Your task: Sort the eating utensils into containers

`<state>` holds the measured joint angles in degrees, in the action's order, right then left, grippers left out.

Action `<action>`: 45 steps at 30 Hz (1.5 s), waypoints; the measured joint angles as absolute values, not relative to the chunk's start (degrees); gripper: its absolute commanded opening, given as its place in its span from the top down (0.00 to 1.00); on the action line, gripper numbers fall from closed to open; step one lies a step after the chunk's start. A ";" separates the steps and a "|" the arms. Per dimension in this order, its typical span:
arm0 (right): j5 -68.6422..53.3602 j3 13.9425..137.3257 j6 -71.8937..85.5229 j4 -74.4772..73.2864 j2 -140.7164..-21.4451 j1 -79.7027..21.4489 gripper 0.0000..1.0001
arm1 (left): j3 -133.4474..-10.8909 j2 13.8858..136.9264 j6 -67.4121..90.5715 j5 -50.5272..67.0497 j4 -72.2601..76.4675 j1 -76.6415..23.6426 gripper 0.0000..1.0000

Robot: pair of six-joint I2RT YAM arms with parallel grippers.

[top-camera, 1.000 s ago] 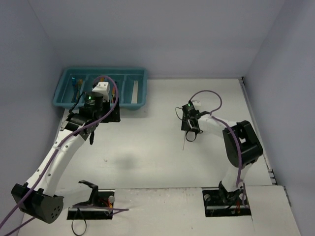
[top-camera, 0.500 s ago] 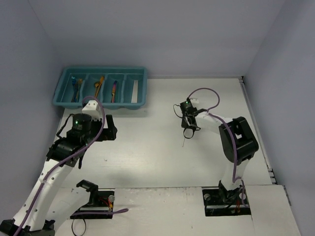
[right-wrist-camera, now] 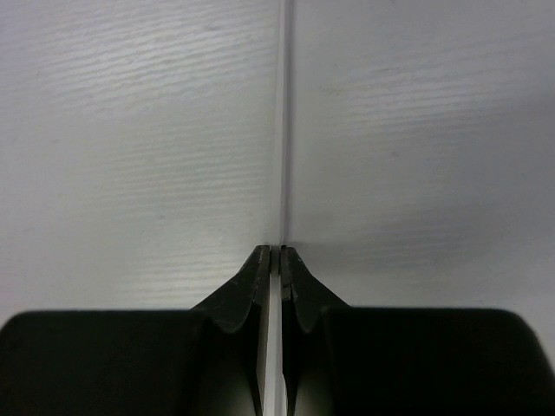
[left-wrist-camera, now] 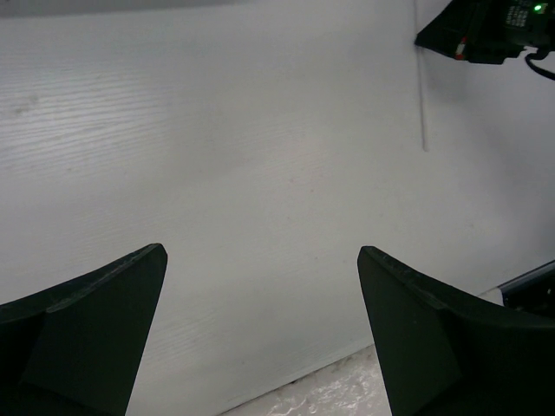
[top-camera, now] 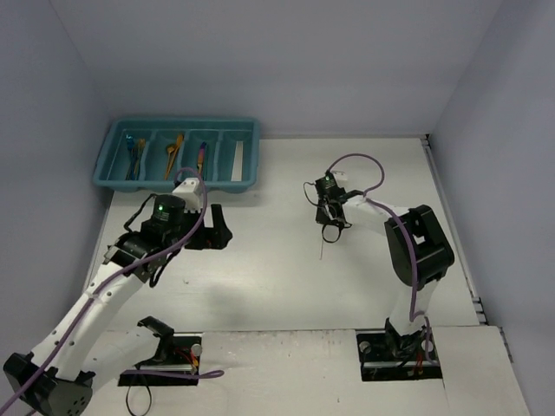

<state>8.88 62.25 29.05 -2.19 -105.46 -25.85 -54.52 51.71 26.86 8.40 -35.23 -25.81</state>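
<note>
Right gripper (right-wrist-camera: 277, 253) pinches the stick (right-wrist-camera: 283, 130); best lift straight, carry level to the tray (top-camera: 251, 156); left gripper (left-wrist-camera: 260, 321) gapes empty

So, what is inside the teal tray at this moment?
The teal tray holds utensils in all four compartments: bluish ones leftmost, an orange one, a purple-orange one, pale sticks rightmost. Exact types and counts are too small to tell. No arm covers its inside.
</note>
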 measured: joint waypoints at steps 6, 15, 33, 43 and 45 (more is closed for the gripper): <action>2.01 60.85 30.20 -1.38 -94.67 -28.02 1.00 | -54.55 58.06 31.04 8.64 -27.03 -35.30 0.10; -8.70 58.56 34.19 6.91 -77.00 -28.98 1.00 | -58.59 71.70 33.93 9.30 -16.39 -44.17 0.10; -16.18 51.92 39.36 13.53 -70.04 -29.34 1.00 | -65.00 81.28 40.95 10.29 -5.57 -46.80 0.56; -16.32 50.32 40.21 16.00 -68.33 -29.34 0.60 | -65.32 82.92 40.94 9.52 -4.95 -47.78 1.00; -16.10 50.09 40.28 16.10 -68.25 -29.33 0.45 | -65.32 82.68 40.61 8.07 -5.64 -47.45 1.00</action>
